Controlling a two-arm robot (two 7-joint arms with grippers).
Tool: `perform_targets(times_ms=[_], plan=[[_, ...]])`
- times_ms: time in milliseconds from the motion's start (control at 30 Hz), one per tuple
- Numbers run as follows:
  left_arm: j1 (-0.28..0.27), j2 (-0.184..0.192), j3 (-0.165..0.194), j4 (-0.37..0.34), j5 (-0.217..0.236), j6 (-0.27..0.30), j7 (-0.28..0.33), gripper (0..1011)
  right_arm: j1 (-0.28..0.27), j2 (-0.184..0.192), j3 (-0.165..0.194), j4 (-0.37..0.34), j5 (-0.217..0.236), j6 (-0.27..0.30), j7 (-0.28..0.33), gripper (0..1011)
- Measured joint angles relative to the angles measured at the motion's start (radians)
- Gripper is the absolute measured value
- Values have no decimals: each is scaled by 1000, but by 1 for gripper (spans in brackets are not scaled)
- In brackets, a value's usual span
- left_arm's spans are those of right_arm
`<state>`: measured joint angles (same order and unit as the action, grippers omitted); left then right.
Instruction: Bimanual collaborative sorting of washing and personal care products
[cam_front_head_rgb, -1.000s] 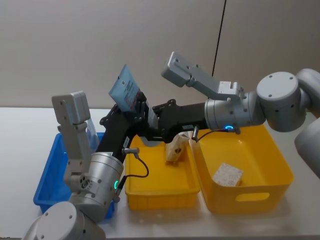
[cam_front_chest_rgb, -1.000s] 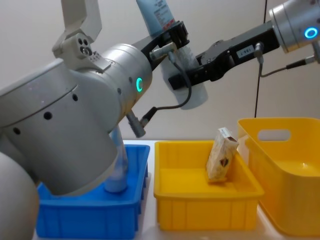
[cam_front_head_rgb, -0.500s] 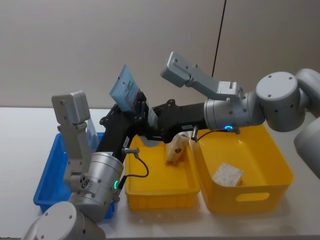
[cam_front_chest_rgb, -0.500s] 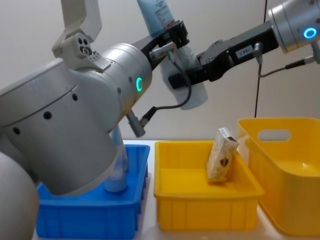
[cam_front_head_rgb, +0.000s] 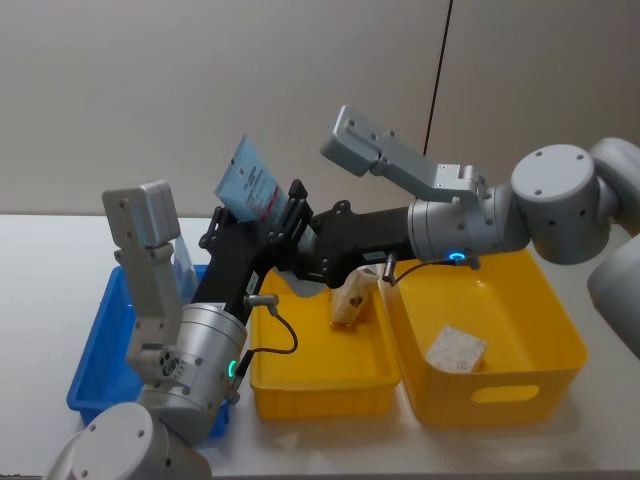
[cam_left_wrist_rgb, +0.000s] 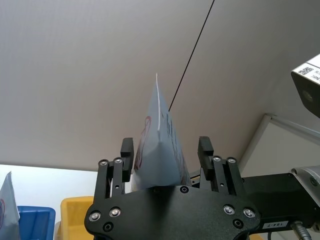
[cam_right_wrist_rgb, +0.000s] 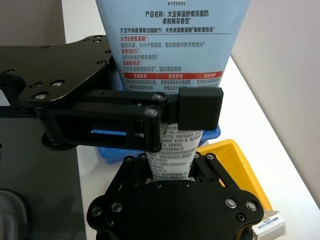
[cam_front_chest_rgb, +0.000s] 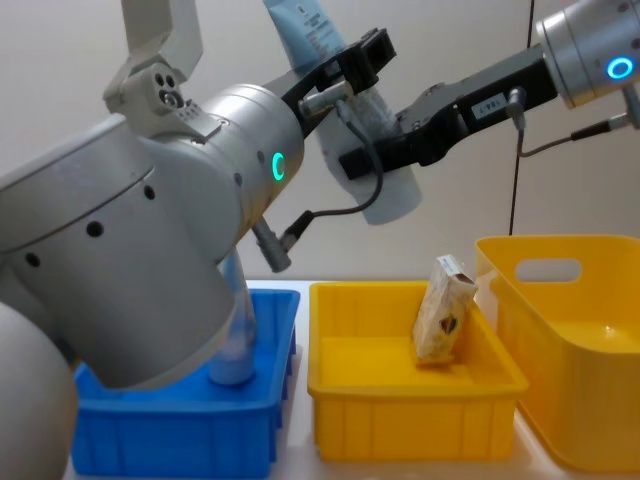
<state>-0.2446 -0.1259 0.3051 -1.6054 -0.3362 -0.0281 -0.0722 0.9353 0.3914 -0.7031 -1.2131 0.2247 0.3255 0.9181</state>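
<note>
**While both tools meet above the bins, the tube sits in the right one's grip**

Where the two arms cross in the air over the table (cam_front_head_rgb: 50, 260), the cleanser tube (cam_front_head_rgb: 245, 185) stands tilted, its flat sealed end up and its printed label facing the right wrist camera. The right tool (cam_right_wrist_rgb: 172, 172) is clenched on the tube's lower end, and in the chest view the right tool (cam_front_chest_rgb: 370, 150) shows just above the tube's rounded bottom. The left tool (cam_left_wrist_rgb: 166, 147) is released. Its two fingers (cam_left_wrist_rgb: 127, 147) stand on either side of the tube's middle, with a slim gap visible on each side, so they flank it without pressing. From the head view the left tool (cam_front_head_rgb: 283, 205) sits just below the label, and the right tool (cam_front_head_rgb: 290, 255) comes in under it from the robot's right.

Below them, three bins stand in a row on the table. The blue bin (cam_front_head_rgb: 95, 350), at the robot's left, holds the pale bluish bottle (cam_front_chest_rgb: 235, 330), which stands upright behind the left arm. The middle yellow bin (cam_front_head_rgb: 320, 385) holds the cream carton (cam_front_head_rgb: 352, 297), which leans against its right wall with the dark emblem facing outward. The larger yellow bin (cam_front_head_rgb: 500, 390), on the right, holds the small grey-white carton (cam_front_head_rgb: 455, 350), which lies flat on its floor, in the near left corner.
</note>
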Motion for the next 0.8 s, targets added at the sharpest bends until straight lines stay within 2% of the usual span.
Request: perform_targets(times_ms=[100,233,367,800], plan=[[0,0,0,0,0,0,0,798,0,2,0,-1,0,0,-3,257],[0,0,0,0,0,0,0,940,-5,9,7,-9,1,4,-18,240],[0,0,0,0,0,0,0,1001,-14,20,19,-21,3,11,-43,224],[0,0,0,1,0,0,1,1001,-43,70,79,-50,7,37,-151,201]])
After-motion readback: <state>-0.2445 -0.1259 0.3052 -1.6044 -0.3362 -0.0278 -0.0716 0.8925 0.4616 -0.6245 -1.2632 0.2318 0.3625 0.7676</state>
